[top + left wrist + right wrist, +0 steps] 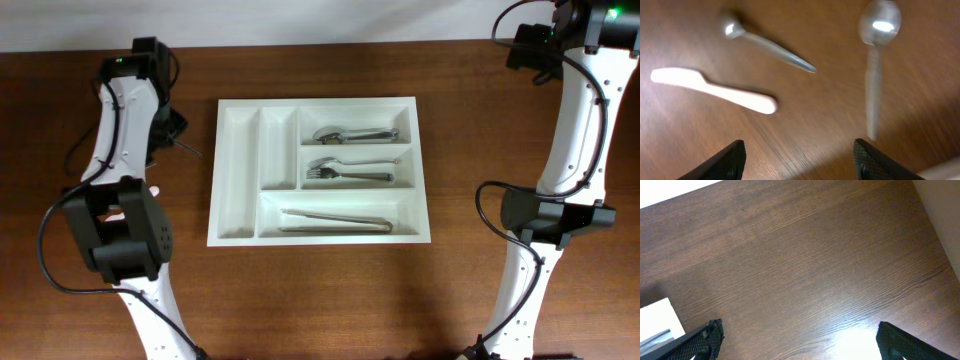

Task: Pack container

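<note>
White plastic container (pixel 238 170) is sitting at the middle of the wooden counter (pixel 330 300), between the two arms. A spoon (pixel 355 133) is lying in its upper wide compartment, a fork (pixel 345 172) in the middle one and a long metal utensil (pixel 335 218) in the lowest. Left fingers (pixel 727 162) are hanging open, gripping nothing, above a white plastic knife (pixel 715 90), a small spoon (pixel 765 45) and a larger spoon (pixel 877 55), all lying apart on the counter. Right fingers (pixel 700 340) are gaping wide over bare wood, likewise holding nothing, near one corner of the container.
</note>
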Available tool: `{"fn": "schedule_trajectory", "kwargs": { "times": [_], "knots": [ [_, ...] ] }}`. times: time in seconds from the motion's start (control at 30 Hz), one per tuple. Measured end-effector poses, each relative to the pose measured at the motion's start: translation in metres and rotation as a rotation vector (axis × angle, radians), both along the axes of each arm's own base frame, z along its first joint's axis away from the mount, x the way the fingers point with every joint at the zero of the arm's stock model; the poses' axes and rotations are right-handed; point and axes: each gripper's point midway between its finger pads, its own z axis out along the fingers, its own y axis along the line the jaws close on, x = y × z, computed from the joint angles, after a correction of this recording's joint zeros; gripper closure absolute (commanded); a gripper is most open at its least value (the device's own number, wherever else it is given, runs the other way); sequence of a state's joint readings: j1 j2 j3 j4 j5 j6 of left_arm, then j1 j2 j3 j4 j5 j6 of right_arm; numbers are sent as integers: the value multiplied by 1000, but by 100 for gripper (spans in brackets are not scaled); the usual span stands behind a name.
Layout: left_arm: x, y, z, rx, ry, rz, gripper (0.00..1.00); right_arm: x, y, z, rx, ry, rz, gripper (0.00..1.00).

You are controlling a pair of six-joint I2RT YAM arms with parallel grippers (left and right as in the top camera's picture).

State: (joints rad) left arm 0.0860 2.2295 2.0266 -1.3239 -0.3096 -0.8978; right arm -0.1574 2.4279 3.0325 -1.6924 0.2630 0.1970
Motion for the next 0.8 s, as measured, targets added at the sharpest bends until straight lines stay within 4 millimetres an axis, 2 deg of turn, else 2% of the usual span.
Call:
{"fn": "schedule_trajectory", "kwargs": {
  "times": [0.33, 0.43, 0.6, 0.63, 0.67, 0.8],
  "knots": [
    [-16, 17, -18, 8, -40, 317, 14, 0, 0, 0, 0, 0, -1, 1],
    [-17, 22, -25, 10, -70, 416, 13, 0, 0, 0, 0, 0, 0, 1],
    [-31, 32, -40, 20, -84, 606, 13, 0, 0, 0, 0, 0, 0, 1],
    [-31, 34, -42, 20, -97, 633, 13, 0, 0, 0, 0, 0, -1, 1],
    [-29, 36, -43, 20, -112, 655, 7, 0, 0, 0, 0, 0, -1, 1],
    [-17, 45, -45, 11, -189, 712, 5, 0, 0, 0, 0, 0, 0, 1]
  ]
}}
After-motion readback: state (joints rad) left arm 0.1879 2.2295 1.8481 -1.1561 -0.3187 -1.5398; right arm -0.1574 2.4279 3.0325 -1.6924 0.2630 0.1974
